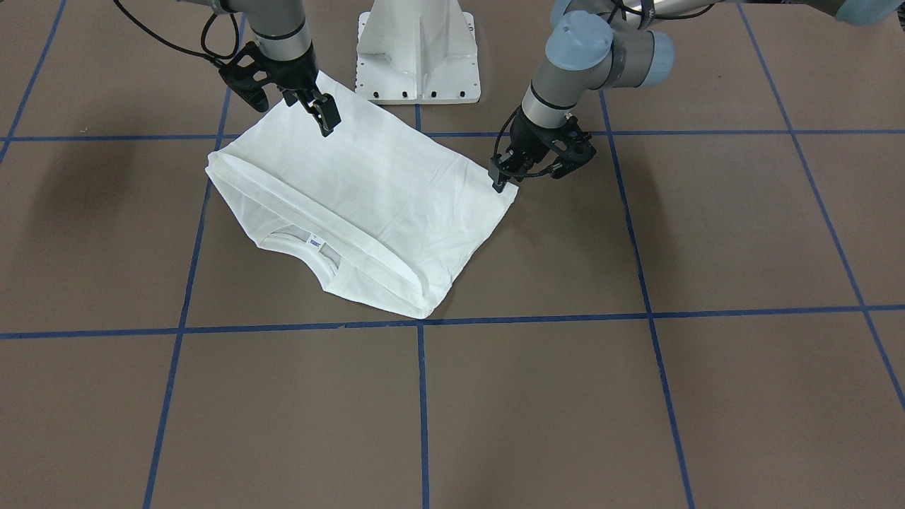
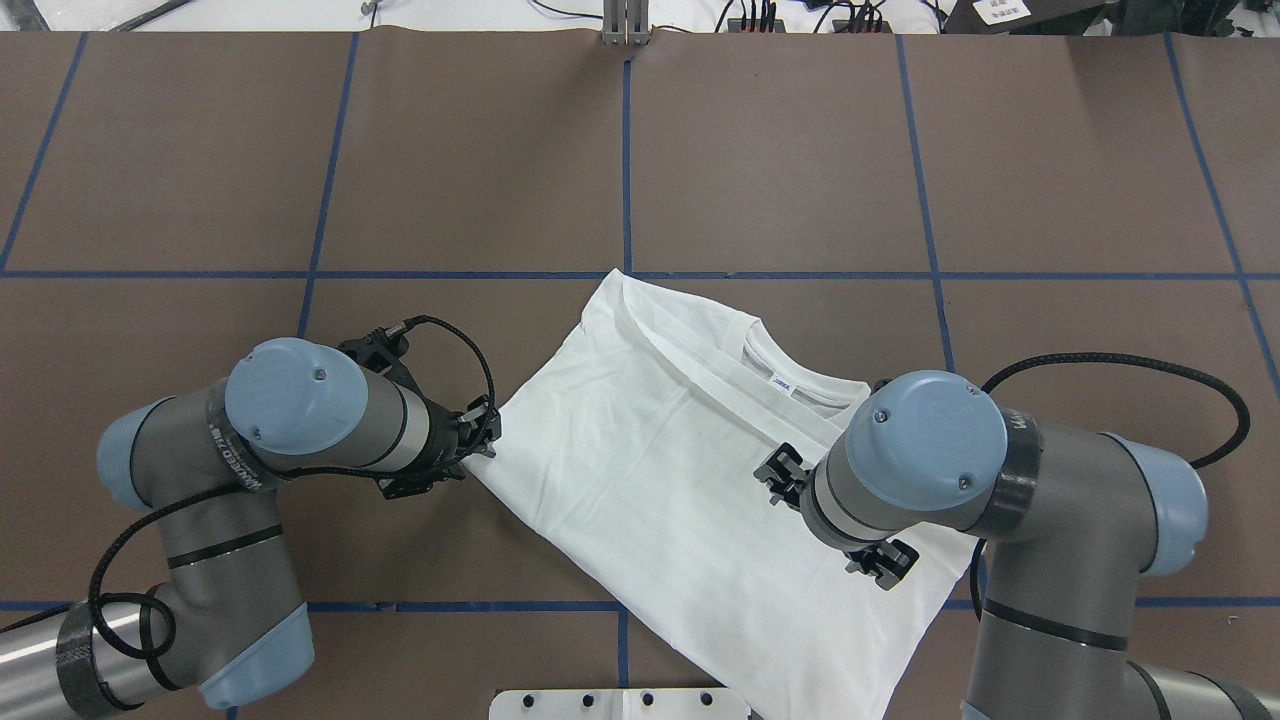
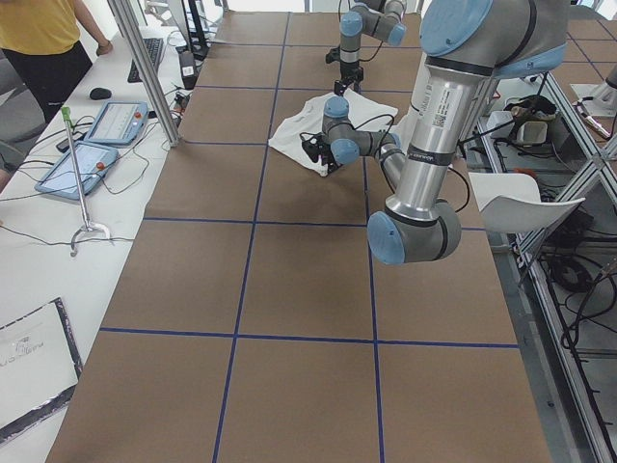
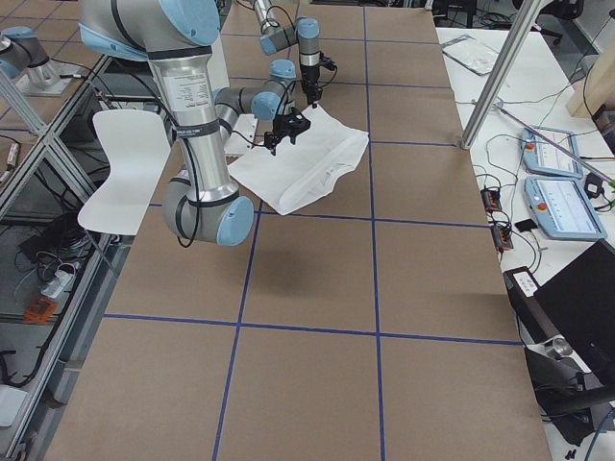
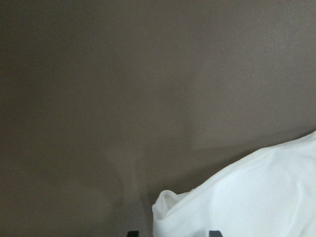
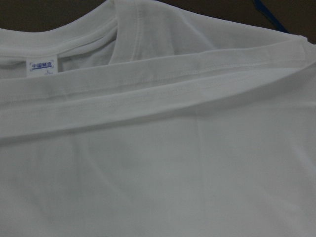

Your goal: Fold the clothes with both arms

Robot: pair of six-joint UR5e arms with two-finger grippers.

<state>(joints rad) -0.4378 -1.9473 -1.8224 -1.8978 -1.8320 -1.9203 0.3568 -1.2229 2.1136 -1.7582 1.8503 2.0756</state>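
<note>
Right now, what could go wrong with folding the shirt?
The left gripper sits at the very corner of the T-shirt, so it could pinch too little cloth and lose it.
The right gripper is over stacked layers and might drag only the top one, undoing the fold.

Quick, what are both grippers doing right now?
Left gripper: at the T-shirt's corner, grip cannot be told.
Right gripper: jaws open, holding nothing.

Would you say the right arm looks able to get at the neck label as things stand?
Probably yes. The neck label lies exposed at the collar, not covered by the fold, and the right gripper hangs over the shirt close by, with nothing between them.
</note>
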